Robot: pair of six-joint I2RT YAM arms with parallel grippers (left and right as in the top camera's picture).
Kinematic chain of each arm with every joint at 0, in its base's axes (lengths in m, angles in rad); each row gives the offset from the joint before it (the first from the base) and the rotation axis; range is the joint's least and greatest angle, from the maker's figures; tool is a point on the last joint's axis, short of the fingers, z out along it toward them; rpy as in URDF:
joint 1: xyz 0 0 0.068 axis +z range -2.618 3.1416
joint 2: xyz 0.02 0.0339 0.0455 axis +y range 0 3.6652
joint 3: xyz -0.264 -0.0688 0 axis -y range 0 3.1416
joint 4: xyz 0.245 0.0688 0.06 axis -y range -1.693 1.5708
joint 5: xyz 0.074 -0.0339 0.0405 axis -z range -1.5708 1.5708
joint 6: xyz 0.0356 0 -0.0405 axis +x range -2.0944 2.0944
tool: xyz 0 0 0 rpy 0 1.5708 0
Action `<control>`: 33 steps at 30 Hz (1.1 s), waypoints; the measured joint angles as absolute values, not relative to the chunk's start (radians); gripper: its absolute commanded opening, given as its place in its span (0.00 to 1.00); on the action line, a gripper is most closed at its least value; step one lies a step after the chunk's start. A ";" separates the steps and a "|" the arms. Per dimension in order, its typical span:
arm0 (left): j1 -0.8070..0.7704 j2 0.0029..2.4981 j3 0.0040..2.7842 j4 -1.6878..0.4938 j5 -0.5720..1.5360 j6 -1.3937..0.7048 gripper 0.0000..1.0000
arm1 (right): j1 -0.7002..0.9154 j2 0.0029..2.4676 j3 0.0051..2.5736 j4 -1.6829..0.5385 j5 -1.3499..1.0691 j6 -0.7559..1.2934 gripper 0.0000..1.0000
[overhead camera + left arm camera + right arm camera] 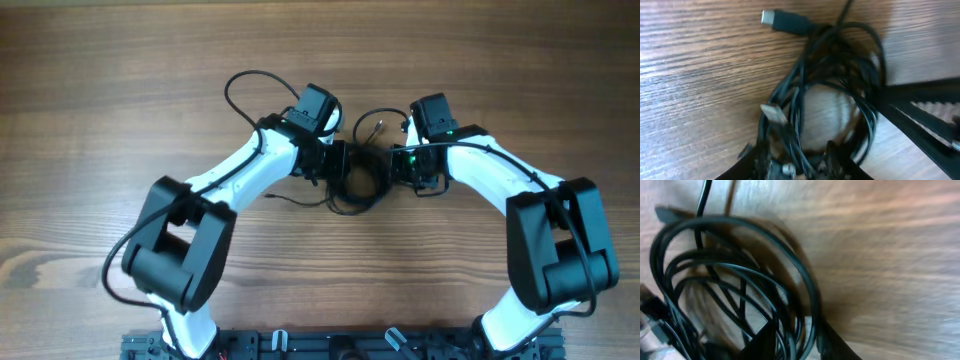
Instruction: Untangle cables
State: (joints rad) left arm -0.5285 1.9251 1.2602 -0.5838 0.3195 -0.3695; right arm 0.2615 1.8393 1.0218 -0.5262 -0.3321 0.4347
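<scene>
The cables (362, 188) lie as one tangled coil of thin dark wires on the wooden table, between my two grippers. My left gripper (342, 165) is at the coil's left side. In the left wrist view its fingers (800, 165) are still part open around several strands of the coil (840, 65). A dark USB plug (782, 21) and a silver plug (774, 112) stick out. My right gripper (396, 165) is at the coil's right side. In the right wrist view its fingers (797, 342) are part open at strands of the coil's rim (740, 265).
A thin tail of wire (290, 200) trails left from the coil, and a short plug end (375, 120) sticks out behind it. The left arm's own thicker cable (245, 85) arcs at the back. The right gripper's black finger (920, 107) shows in the left wrist view.
</scene>
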 measured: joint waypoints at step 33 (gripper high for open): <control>-0.635 1.864 1.335 -0.859 0.266 -0.144 0.47 | 0.015 1.721 1.021 -0.577 -0.372 0.542 0.60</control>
State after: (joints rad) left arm -0.6353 1.8641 1.3354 -0.8593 0.2665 -0.1436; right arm 0.0147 1.7206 1.0210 -0.5766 -0.3721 0.5415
